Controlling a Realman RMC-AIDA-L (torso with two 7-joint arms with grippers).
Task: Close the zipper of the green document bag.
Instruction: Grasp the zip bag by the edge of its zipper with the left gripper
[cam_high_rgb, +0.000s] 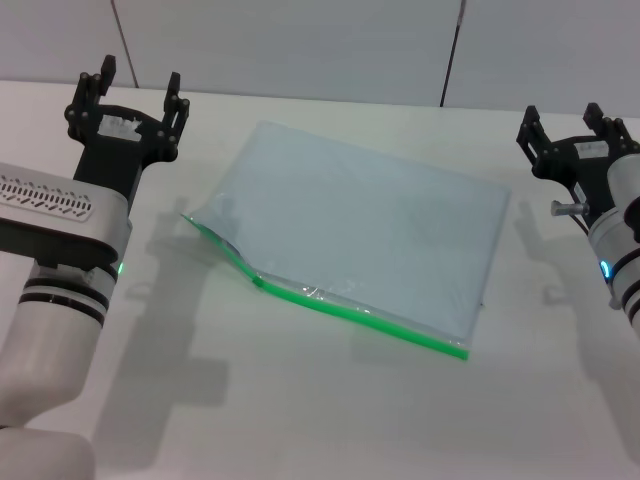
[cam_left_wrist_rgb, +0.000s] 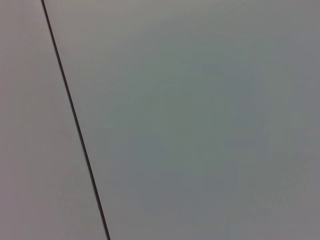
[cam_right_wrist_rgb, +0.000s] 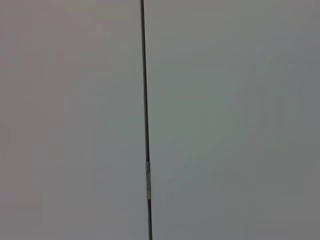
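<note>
1. My left gripper (cam_high_rgb: 135, 88) sits in the upper left of the head view, raised off the white table (cam_high_rgb: 300, 400), fingers spread apart with nothing between them. It's well clear of the bag, off to that side.
2. My right gripper (cam_high_rgb: 565, 122) is at the upper right edge of the same view, also off the table, fingers apart and empty. It sits just past the bag's right-hand corner, not touching it.
3. Between the two, in the middle of the frame, the green document bag (cam_high_rgb: 370, 230) lies flat on the table, turned a bit so its long edges run from upper left down to lower right.
4. The zipper (cam_high_rgb: 385, 318) is the bright green strip along the bag's near long edge, ending at the lower right corner.
5. Toward the left end that edge gapes: the top sheet lifts and curls back, so the mouth is open there. A small darker green bit sits on the strip around that spot, probably the slider, but I can't say for sure.
6. Both wrist views only show a plain grey wall (cam_left_wrist_rgb: 200, 125) with a thin dark seam (cam_right_wrist_rgb: 145, 100) running across it.
</note>
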